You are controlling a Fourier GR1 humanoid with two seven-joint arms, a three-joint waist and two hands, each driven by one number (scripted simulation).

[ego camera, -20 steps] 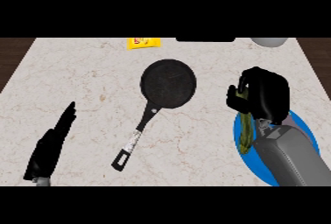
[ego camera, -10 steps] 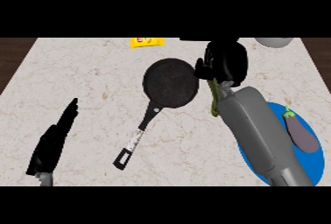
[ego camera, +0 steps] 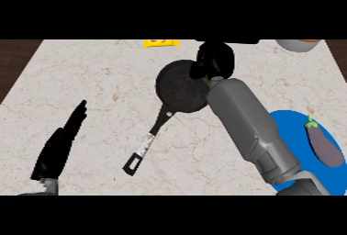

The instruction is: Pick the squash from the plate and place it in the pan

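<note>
I have the right robot hand (ego camera: 215,59) over the far right rim of the pan (ego camera: 180,89), its fingers curled in. A thin olive-green sliver shows just under the hand by the wrist; I take that to be the squash (ego camera: 206,81), held in the curl and mostly hidden by it. So the squash is off the blue plate (ego camera: 295,124), which lies well to the right with only an eggplant (ego camera: 324,146) on it.

The left robot hand (ego camera: 58,147) rests at the lower left of the worktop (ego camera: 102,78), fingers straight, out of the way.

By my reckoning the carry is nearly done and the release is what matters now. The robot hand sits at the pan's edge and not over its middle, so I would bring it a little left and toward me until the squash hangs over the dark base. Then I would lower it close to the surface before uncurling the fingers, so the squash settles inside the pan and does not roll over the rim. I would open the fingers slowly, lift straight up, and avoid nudging the pan or its handle (ego camera: 146,149), since a bump could turn the pan on the worktop.
</note>
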